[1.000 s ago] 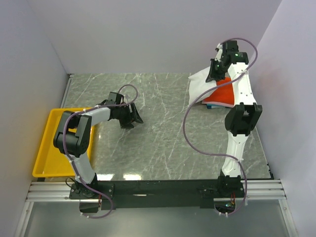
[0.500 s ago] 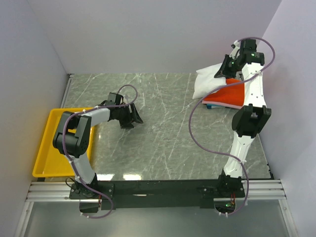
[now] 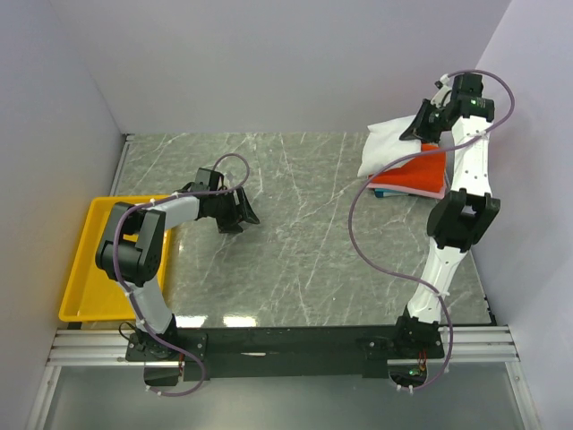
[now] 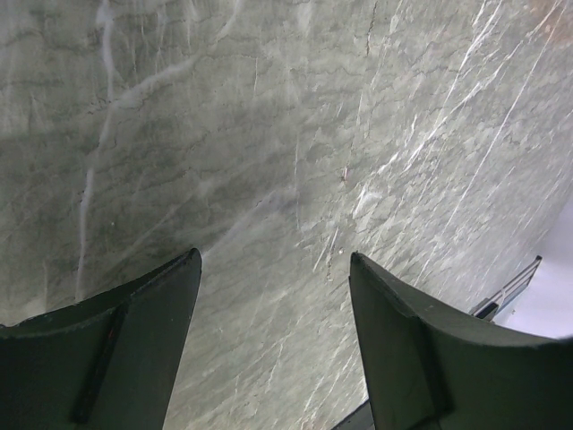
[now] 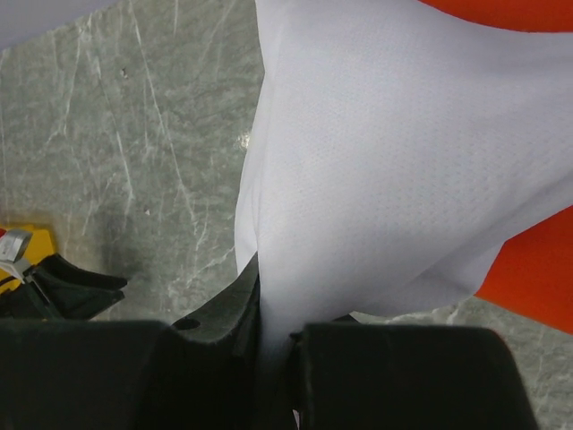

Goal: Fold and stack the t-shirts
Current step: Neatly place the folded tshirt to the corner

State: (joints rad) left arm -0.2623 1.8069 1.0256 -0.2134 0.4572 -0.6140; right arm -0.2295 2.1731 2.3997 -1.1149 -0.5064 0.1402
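Note:
My right gripper [image 3: 417, 131] is shut on the folded white t-shirt [image 3: 385, 146] and holds it over the left part of the stack at the far right. In the right wrist view the white cloth [image 5: 394, 161] runs down between my fingers [image 5: 224, 300]. The orange-red t-shirt [image 3: 419, 170] lies on top of the stack, with pink and blue edges [image 3: 387, 191] showing under it; it also shows in the right wrist view [image 5: 528, 269]. My left gripper [image 3: 240, 215] is open and empty low over the marble table [image 3: 295, 242], left of centre, its fingers [image 4: 134, 340] spread above bare stone.
A yellow plastic tray [image 3: 85, 260] sits at the table's left edge beside the left arm. Grey walls close in the back and both sides. The right arm's purple cable [image 3: 354, 224] loops over the right half of the table.
My right gripper has carried the white t-shirt to the right and back, from left of the stack to over it. The left arm has not moved.

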